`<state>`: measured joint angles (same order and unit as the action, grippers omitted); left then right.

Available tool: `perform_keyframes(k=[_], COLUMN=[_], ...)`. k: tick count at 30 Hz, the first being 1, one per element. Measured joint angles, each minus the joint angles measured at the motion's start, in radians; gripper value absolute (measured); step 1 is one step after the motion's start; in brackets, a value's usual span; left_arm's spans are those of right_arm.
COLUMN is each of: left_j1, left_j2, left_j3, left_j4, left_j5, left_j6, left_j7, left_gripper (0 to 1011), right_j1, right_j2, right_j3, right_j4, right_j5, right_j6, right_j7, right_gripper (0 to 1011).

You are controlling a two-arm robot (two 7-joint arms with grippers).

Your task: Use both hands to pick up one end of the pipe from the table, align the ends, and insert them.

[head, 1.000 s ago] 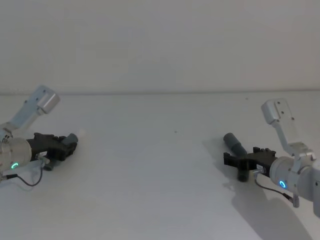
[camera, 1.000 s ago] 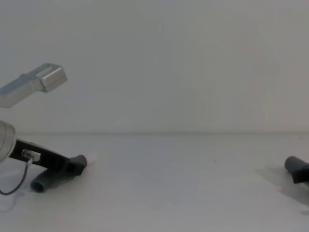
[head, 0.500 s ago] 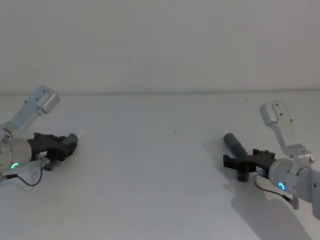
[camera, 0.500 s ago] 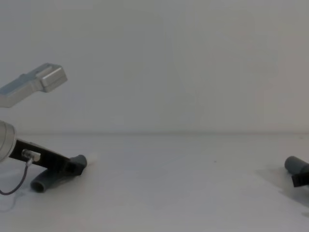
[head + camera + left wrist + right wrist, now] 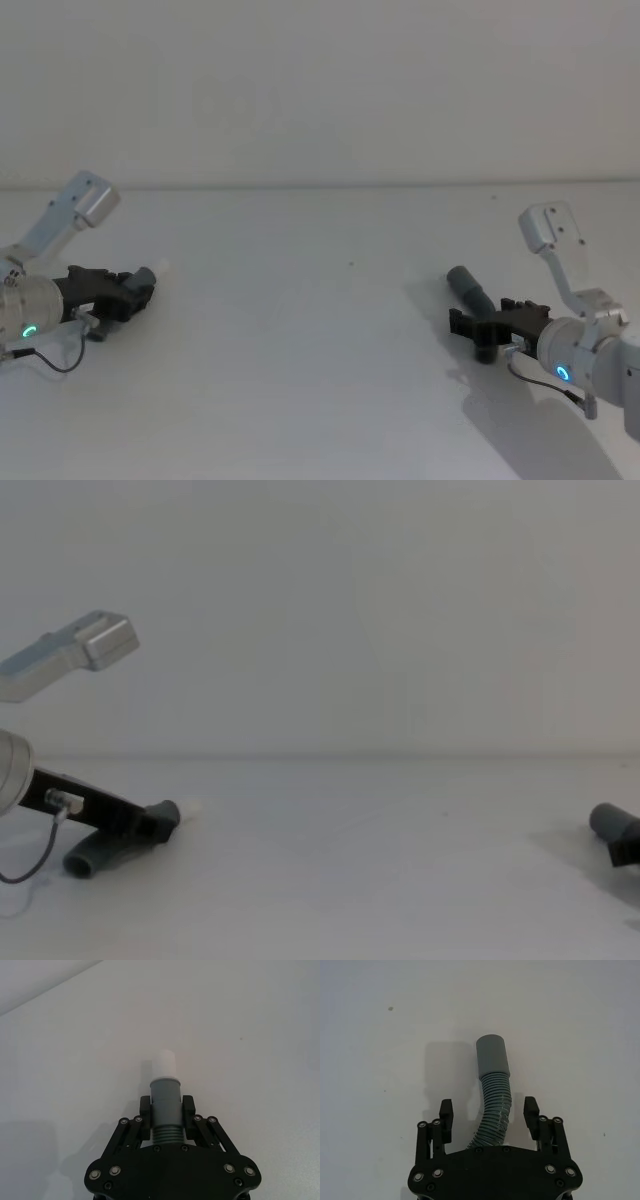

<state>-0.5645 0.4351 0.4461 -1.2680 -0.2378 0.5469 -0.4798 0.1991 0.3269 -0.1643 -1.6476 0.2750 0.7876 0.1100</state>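
Note:
My left gripper (image 5: 122, 291) rests low on the table (image 5: 300, 360) at the far left, shut on the narrower grey cuff (image 5: 165, 1102) of one pipe piece. The cuff's whitish tip (image 5: 164, 1064) juts out past the fingers. In the chest view the same cuff (image 5: 168, 812) shows with ribbed hose (image 5: 95, 856) curling under the gripper. At the right, my right gripper (image 5: 488, 1110) is open and straddles the ribbed hose (image 5: 496, 1105) of the other piece without touching it. That piece's wider grey sleeve (image 5: 492, 1057) lies ahead of the fingers (image 5: 446, 1114) on the table, and the head view shows this sleeve (image 5: 466, 284) too.
A thin black cable (image 5: 55, 362) loops from my left wrist. A wide stretch of bare white table (image 5: 380, 860) separates the two arms, and a pale wall stands behind it.
My right gripper has started to close. The left gripper and its cuff have not moved.

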Motion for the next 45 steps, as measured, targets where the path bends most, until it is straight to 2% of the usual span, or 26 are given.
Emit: perform_keyframes(k=[1, 2, 6, 8, 10, 11, 15, 16, 17, 18, 21, 25, 45], left_j1=[0.0, 0.0, 0.0, 0.0, 0.0, 0.0, 0.0, 0.0, 0.0, 0.0, 0.0, 0.0, 0.0], left_j2=[0.0, 0.0, 0.0, 0.0, 0.0, 0.0, 0.0, 0.0, 0.0, 0.0, 0.0, 0.0, 0.0], left_j3=[0.0, 0.0, 0.0, 0.0, 0.0, 0.0, 0.0, 0.0, 0.0, 0.0, 0.0, 0.0, 0.0], left_j4=[0.0, 0.0, 0.0, 0.0, 0.0, 0.0, 0.0, 0.0, 0.0, 0.0, 0.0, 0.0, 0.0], left_j5=[0.0, 0.0, 0.0, 0.0, 0.0, 0.0, 0.0, 0.0, 0.0, 0.0, 0.0, 0.0, 0.0], left_j6=[0.0, 0.0, 0.0, 0.0, 0.0, 0.0, 0.0, 0.0, 0.0, 0.0, 0.0, 0.0, 0.0], left_j7=[0.0, 0.0, 0.0, 0.0, 0.0, 0.0, 0.0, 0.0, 0.0, 0.0, 0.0, 0.0, 0.0], left_gripper=[332, 332, 332, 332, 332, 332, 333, 332, 332, 332, 332, 332, 332], right_j1=[0.0, 0.0, 0.0, -0.001, -0.001, -0.001, -0.001, -0.001, -0.001, -0.002, -0.002, -0.002, -0.002], right_j2=[0.0, 0.0, -0.001, -0.001, -0.001, -0.001, -0.001, -0.001, -0.001, -0.001, -0.001, -0.001, -0.001], right_j3=[0.0, 0.0, 0.0, 0.0, 0.0, 0.0, 0.0, 0.0, 0.0, 0.0, 0.0, 0.0, 0.0], right_j4=[0.0, 0.0, 0.0, 0.0, 0.0, 0.0, 0.0, 0.0, 0.0, 0.0, 0.0, 0.0, 0.0], right_j5=[0.0, -0.001, -0.002, -0.002, -0.003, -0.003, -0.003, -0.003, -0.003, -0.004, -0.004, -0.004, -0.005], right_j6=[0.0, 0.0, -0.001, -0.002, -0.002, -0.002, -0.003, -0.003, -0.003, -0.003, -0.004, -0.004, -0.004], right_j7=[0.0, 0.0, 0.001, 0.001, 0.001, 0.001, 0.002, 0.002, 0.002, 0.002, 0.002, 0.002, 0.002], right_gripper=[879, 804, 727, 630, 610, 549, 428, 364, 364, 299, 229, 191, 184])
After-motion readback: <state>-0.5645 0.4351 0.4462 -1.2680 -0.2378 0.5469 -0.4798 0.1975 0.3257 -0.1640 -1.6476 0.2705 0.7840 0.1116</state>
